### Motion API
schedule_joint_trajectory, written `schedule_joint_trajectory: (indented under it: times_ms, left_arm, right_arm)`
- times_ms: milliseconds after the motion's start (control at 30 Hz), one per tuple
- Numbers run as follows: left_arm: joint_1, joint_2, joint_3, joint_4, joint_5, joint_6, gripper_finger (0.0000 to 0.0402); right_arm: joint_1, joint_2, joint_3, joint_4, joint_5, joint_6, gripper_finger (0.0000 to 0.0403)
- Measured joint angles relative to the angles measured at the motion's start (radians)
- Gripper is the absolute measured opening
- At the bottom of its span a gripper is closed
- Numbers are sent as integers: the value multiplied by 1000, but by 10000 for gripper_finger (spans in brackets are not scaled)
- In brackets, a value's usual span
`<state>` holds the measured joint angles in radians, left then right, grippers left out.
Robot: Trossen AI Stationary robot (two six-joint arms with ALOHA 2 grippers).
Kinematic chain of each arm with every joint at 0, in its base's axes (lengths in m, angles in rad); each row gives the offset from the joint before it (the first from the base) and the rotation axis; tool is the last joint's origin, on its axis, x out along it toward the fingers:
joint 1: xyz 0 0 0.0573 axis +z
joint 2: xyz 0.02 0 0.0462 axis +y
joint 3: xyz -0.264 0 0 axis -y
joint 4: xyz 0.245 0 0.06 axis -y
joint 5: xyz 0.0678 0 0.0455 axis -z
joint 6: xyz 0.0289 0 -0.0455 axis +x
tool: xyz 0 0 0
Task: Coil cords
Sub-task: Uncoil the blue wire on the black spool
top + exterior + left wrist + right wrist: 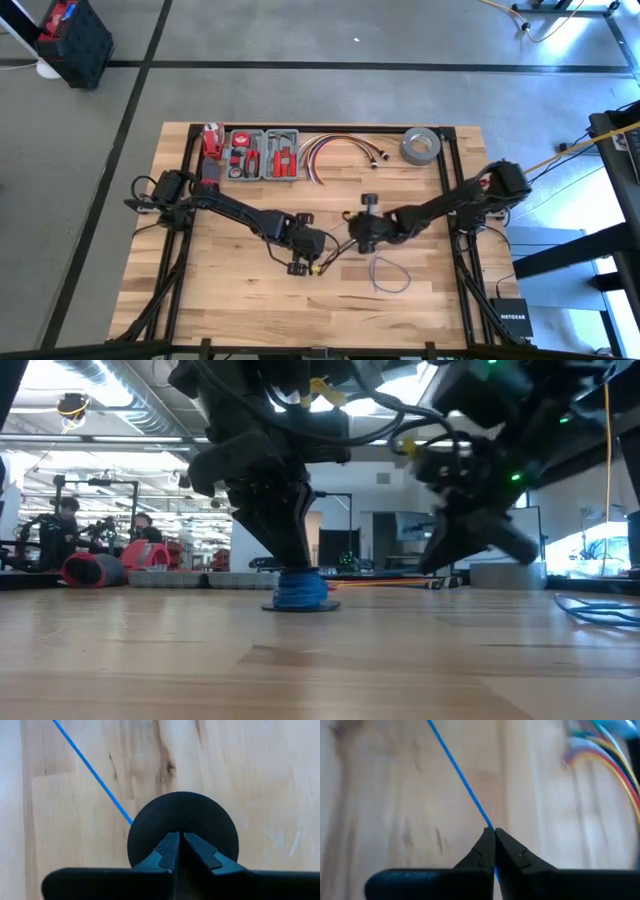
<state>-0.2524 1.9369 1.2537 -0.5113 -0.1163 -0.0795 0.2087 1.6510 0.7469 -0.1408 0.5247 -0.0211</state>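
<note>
Now I see both arms meeting near the middle of the worktop (240,290), and I take the round black disc (182,827) as my landmark. My left gripper (179,851) sits directly over this disc, with its fingers pressed together on a part at the disc's centre; in the low view a bunch of blue wire is already wound just under these fingers, so I judge this is the spool for the coil. My right gripper (494,845) is just beside the disc, on the side toward the right arm's base, and its fingers are fully closed on the thin blue wire (462,775). From these fingers the wire runs straight and taut in a diagonal line away across the wood, and another stretch of the same wire leaves the disc's edge in the left wrist view. So the coming move, as I judge it, turns on this line: the right arm is the one that guides the wire around the disc. To the right of the disc, a loose loop of wire (388,274) lies about level with it and could tangle. Farther from the disc, at the back edge, are the coloured cables (335,152), the tape roll (421,146) and a tool tray (262,154), well apart from my path.
</note>
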Motion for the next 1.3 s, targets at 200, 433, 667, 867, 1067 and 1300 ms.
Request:
schedule_joint_trajectory:
  times_ms: [200, 433, 667, 867, 1067, 1300]
  left_arm:
    - [-10, 0, 0, -11, 13, -22, 17]
    - [-14, 0, -1, -39, 26, -27, 17]
    - [-25, -1, 0, -102, 14, -74, 17]
    - [-60, -2, 1, -226, 11, -125, 17]
    - [-117, -3, 2, -292, 2, -165, 17]
    - [-148, -16, 0, -330, 15, -175, 17]
  right_arm:
    - [8, -135, -85, -248, 117, 236, 4]
    - [-26, -276, -248, -340, 215, 494, 3]
    - [-67, -377, -325, -381, 244, 667, 3]
    - [-109, -444, -352, -418, 255, 679, 3]
    - [-179, -495, -382, -440, 260, 707, 2]
    - [-231, -531, -391, -455, 242, 703, 8]
